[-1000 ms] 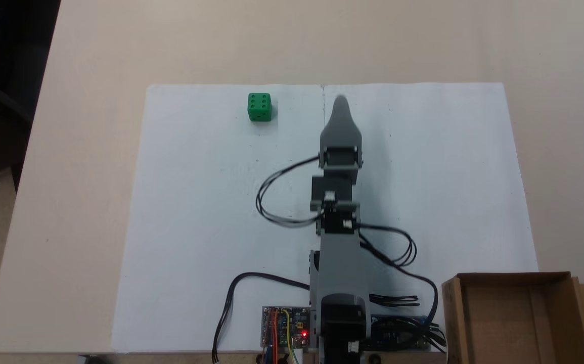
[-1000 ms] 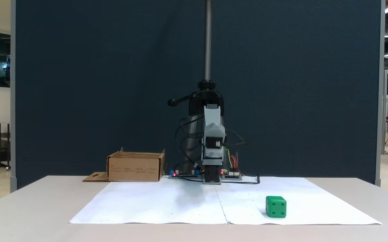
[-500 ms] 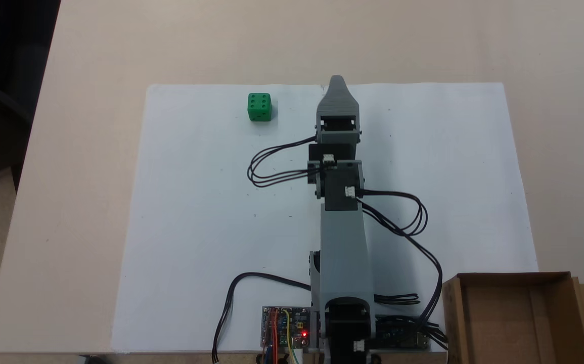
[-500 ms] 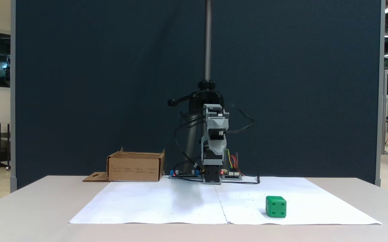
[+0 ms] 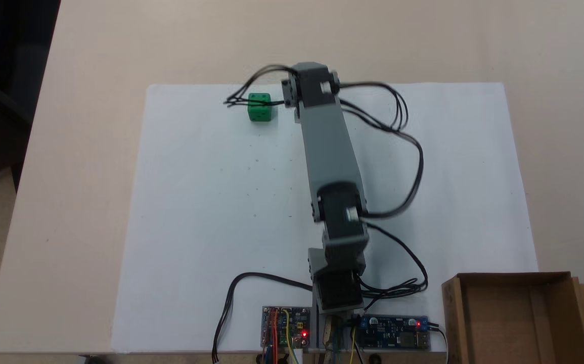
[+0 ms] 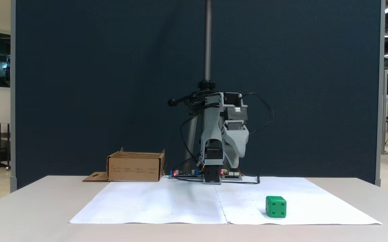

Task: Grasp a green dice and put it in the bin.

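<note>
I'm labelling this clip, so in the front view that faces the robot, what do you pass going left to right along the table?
The bin, then the gripper hanging above the table, then the green dice on the white paper.

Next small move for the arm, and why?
Probably swing toward the green dice and start lowering. The gripper hangs well above the paper, off to the side of the dice, which sits untouched; the bin holds nothing that I can see.
</note>
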